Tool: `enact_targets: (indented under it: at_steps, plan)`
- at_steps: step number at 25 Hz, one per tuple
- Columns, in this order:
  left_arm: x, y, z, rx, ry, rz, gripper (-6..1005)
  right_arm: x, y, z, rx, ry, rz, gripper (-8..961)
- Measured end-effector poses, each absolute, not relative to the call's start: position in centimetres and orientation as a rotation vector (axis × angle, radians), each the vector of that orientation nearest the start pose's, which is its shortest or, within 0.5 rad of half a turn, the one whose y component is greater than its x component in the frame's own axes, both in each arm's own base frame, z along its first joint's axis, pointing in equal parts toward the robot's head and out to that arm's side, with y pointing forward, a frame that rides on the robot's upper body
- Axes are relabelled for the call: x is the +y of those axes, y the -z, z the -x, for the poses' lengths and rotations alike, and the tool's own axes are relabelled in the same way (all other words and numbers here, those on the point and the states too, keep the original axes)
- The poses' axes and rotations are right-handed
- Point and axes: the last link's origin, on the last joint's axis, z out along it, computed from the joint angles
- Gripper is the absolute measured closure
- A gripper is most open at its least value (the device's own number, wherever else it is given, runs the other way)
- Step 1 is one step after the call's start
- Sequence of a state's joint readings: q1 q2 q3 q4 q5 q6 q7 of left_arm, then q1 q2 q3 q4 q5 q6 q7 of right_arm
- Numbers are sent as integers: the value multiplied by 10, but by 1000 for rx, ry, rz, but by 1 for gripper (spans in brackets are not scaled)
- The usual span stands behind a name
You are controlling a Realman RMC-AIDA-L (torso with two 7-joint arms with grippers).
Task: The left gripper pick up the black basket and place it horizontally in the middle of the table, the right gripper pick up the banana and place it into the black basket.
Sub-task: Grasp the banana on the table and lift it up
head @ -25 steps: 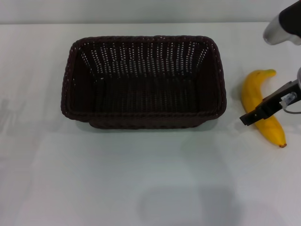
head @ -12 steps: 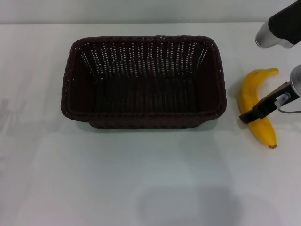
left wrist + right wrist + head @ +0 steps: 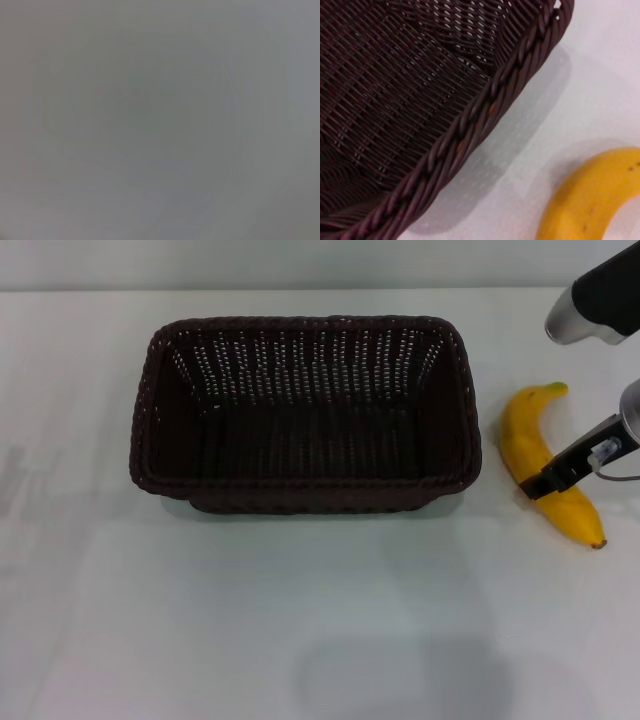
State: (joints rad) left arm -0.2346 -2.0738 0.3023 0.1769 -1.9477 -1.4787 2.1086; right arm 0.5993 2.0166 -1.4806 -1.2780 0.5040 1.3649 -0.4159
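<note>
The black basket stands lengthwise across the middle of the white table, empty. The banana lies on the table just right of the basket, its stem towards the far edge. My right gripper comes in from the right edge, and its black tip lies across the banana's middle, low over the table. The right wrist view shows the basket's braided rim and part of the banana beside it. The left gripper is out of view, and the left wrist view shows only plain grey.
The silver-grey right arm hangs over the table's far right corner. A narrow strip of bare table separates the basket's right wall from the banana.
The banana has shifted and turned under my right gripper: its stem end moved left, closer to the basket. The gripper's tip drew slightly right. The basket has not moved.
</note>
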Motion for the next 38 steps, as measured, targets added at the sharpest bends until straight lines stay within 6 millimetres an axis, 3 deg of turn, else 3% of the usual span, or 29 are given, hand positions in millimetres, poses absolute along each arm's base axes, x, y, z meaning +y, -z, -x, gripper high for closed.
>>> enact_targets:
  at_steps: [19,26,27,30,38]
  plan:
    - [250,-59,384,-929,1222,1344,119,381,-8,-204,963,511,2355,419]
    - [251,-59,384,-927,1221,1344,119,393,-34,-207,974,415,2287,464]
    - [251,-59,385,-928,1220,1342,119,402,-52,-211,979,353,2242,465]
    - [251,-59,386,-932,1216,1339,119,407,-65,-212,981,305,2224,467]
    - [251,-60,386,-931,1218,1326,119,408,-65,-207,949,309,2238,471]
